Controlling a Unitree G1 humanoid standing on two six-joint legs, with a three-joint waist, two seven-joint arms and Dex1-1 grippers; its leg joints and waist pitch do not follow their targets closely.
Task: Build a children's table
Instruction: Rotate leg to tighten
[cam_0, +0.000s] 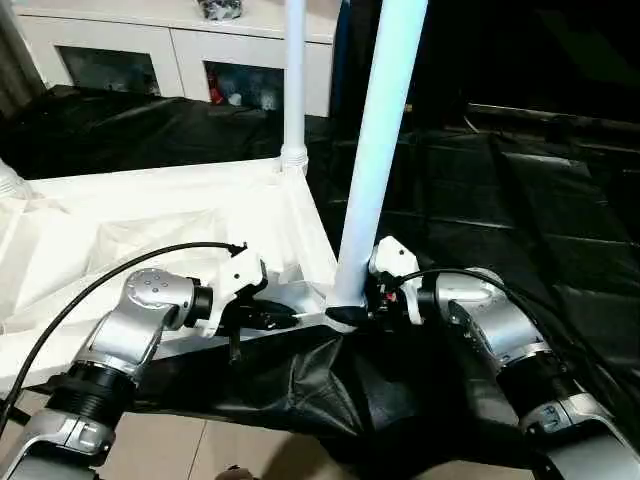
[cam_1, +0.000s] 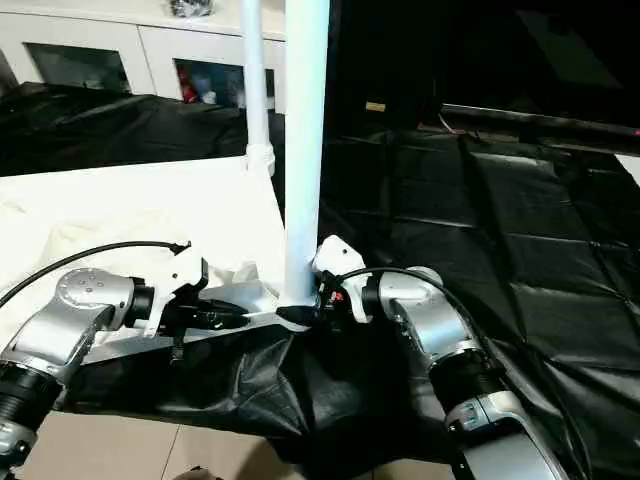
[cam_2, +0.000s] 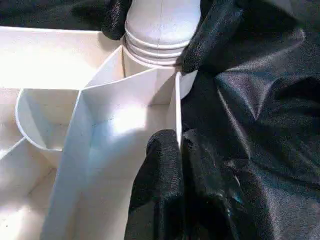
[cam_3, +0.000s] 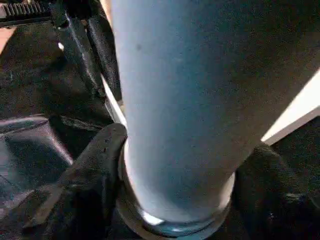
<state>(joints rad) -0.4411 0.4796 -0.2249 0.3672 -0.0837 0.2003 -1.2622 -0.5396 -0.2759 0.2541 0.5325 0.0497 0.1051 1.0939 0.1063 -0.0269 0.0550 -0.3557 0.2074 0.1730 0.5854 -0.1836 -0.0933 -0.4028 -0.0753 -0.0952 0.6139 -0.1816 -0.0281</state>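
Our upturned table top (cam_0: 150, 215) lies on the black sheet (cam_0: 520, 220), broad, stiff, light. Left gripper (cam_0: 285, 320) pinches its near rim; right gripper (cam_3: 175, 200) straddles the smooth leg (cam_0: 375, 150) low, by the corner socket, best hold.

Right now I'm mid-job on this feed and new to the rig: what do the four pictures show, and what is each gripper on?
The two wide pictures come from the robot's head, looking down over its silver forearms. The close ones come from cameras on each wrist.

The white table top lies upside down on black sheeting, ribs facing up. One leg stands in the far corner socket, another leg in the near corner.

The left gripper is shut on the table top's near edge wall; the left wrist picture shows its black fingers on either side of that wall. The right gripper has its fingers around the near leg's base. A white cabinet stands behind.
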